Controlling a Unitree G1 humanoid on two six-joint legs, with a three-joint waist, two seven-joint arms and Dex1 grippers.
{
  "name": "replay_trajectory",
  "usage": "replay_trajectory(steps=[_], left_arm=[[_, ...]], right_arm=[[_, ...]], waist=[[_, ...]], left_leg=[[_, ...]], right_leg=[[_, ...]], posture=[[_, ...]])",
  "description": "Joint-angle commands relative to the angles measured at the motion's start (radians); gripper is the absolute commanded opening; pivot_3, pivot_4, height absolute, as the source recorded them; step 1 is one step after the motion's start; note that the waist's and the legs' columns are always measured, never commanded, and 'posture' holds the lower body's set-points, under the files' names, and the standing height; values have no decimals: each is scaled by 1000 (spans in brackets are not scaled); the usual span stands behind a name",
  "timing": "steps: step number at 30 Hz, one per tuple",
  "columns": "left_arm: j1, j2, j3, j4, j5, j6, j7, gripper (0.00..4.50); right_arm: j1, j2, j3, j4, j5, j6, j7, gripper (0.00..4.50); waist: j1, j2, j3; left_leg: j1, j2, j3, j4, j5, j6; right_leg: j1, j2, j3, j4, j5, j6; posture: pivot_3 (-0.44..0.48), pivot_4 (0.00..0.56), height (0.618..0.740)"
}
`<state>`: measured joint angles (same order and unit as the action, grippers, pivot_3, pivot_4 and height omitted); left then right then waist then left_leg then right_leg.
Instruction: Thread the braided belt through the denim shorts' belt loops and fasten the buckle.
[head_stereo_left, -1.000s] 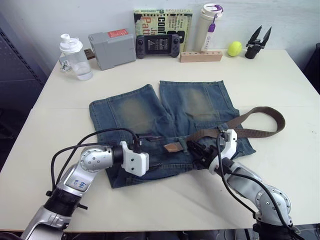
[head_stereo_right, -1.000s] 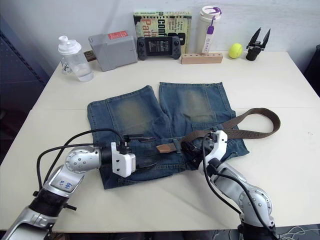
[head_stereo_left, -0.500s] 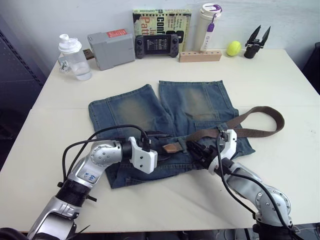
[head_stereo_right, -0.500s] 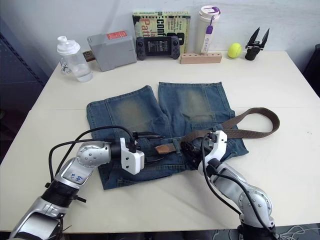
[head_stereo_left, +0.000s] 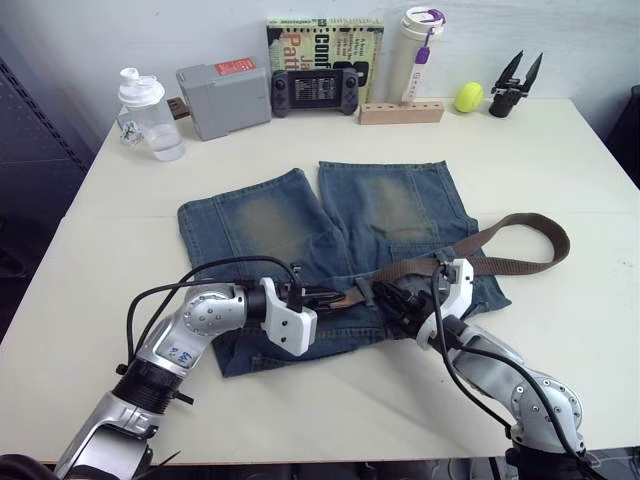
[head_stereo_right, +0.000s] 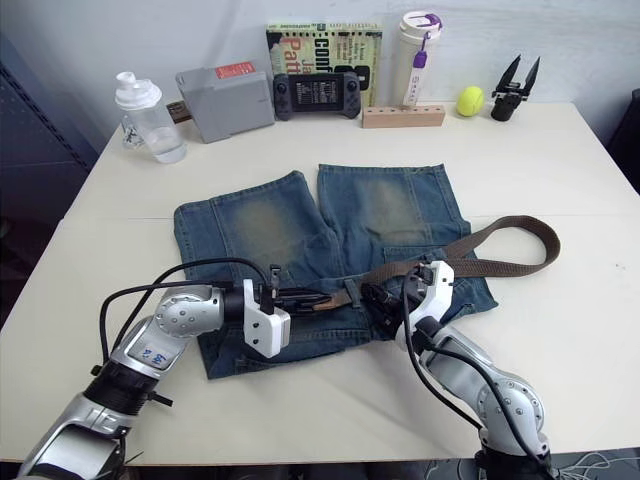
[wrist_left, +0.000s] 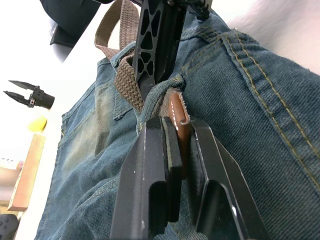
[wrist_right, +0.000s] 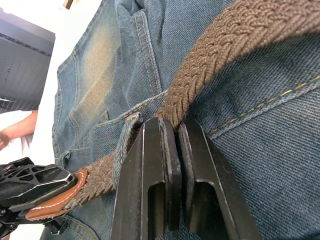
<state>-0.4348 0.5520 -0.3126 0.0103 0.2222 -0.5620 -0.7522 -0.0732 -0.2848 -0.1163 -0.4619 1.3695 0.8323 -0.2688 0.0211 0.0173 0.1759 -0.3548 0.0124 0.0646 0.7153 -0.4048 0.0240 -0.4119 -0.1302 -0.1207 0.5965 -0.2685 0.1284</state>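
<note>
Cream table (head_stereo_left: 560, 150); clutter along the far edge, well apart from the work. Shorts (head_stereo_left: 330, 240) flat at centre, legs pointing away, waistband nearest. Belt (head_stereo_left: 520, 235) entering from the right in a wide loop off the shorts' edge, then running left along the waistband.

Left gripper (wrist_left: 182, 150) at mid-waistband, fingers clenched on the leather tip (wrist_left: 179, 122), just where it emerges from a loop (wrist_left: 160, 92). Right gripper (wrist_right: 172, 135) just beside, further right along the waistband, clamped on the braided strap on the other side of the same loop.

Progress, judged: early. Tip fed through the loops on the right part of the waistband; left part unthreaded, most of the strap outside. Buckle not made out, not fastened. Next probably: draw tip leftward, regrasp, feed the following loop. Risk: denim bunching under the pull.
</note>
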Motion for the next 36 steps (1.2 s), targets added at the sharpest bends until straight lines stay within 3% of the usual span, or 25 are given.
replay_trajectory(steps=[1,5,7,8,10,12,15,19,25,28,35,36], left_arm=[[1,14,12,-28,9,-12,14,0],[6,16,15,-40,9,-4,19,0],[3,12,17,-40,7,3,23,0],[3,11,16,-39,7,5,24,0],[1,6,13,-33,2,4,25,0],[0,3,10,-30,0,4,26,0],[-8,-11,1,-21,1,5,28,0],[-6,-18,-1,-24,2,8,29,0],[0,-24,2,-35,5,16,30,0],[3,-24,5,-41,5,20,32,0],[6,-23,6,-51,6,24,32,0],[6,-23,6,-53,7,24,32,0]], right_arm=[[1,-38,-36,-45,61,5,-9,1128],[15,-123,-99,-83,160,-2,2,2832],[27,-265,-160,-153,89,9,137,4064],[32,-314,-177,-177,62,7,196,4342],[75,-537,-113,-287,-209,-45,426,4432],[118,-662,-62,-331,-393,-112,567,4432],[241,-881,80,-232,-891,-468,761,4432],[259,-899,173,-96,-1183,-724,823,4432],[194,-781,234,68,-1421,-806,766,4432],[195,-744,242,101,-1461,-814,793,3563],[210,-691,200,146,-1486,-776,815,207],[211,-687,192,153,-1493,-773,814,84]], waist=[[0,0,0],[2,0,0],[3,0,0],[2,0,0],[3,2,1],[4,2,0],[5,-1,0],[5,-2,0],[5,-4,-1],[5,-4,-1],[6,-5,-1],[7,-5,-1]], left_leg=[[0,0,0,0,0,0],[0,0,0,0,0,0],[0,0,0,0,0,0],[0,0,0,0,0,0],[-1,0,0,1,0,1],[0,0,0,0,0,1],[0,0,0,0,0,1],[0,-1,1,2,0,1],[0,0,-1,2,0,1],[1,0,-1,3,0,1],[1,-1,-1,3,0,1],[1,-1,-1,3,0,1]], right_leg=[[0,0,0,0,0,0],[0,-1,0,0,0,0],[0,-1,0,0,0,0],[0,-1,0,0,0,0],[0,-2,0,0,0,0],[0,-1,0,-1,0,0],[1,0,-1,-2,0,0],[2,-2,0,-3,1,2],[3,-1,-2,-3,1,2],[4,-1,-1,-2,1,2],[5,-1,-1,-2,1,2],[5,-1,-1,-2,1,2]], posture=[[0,150,726],[0,150,726],[0,150,726],[0,150,726],[0,150,726],[0,150,726],[0,150,726],[0,150,726],[0,150,726],[0,150,726],[0,150,726],[0,150,726]])
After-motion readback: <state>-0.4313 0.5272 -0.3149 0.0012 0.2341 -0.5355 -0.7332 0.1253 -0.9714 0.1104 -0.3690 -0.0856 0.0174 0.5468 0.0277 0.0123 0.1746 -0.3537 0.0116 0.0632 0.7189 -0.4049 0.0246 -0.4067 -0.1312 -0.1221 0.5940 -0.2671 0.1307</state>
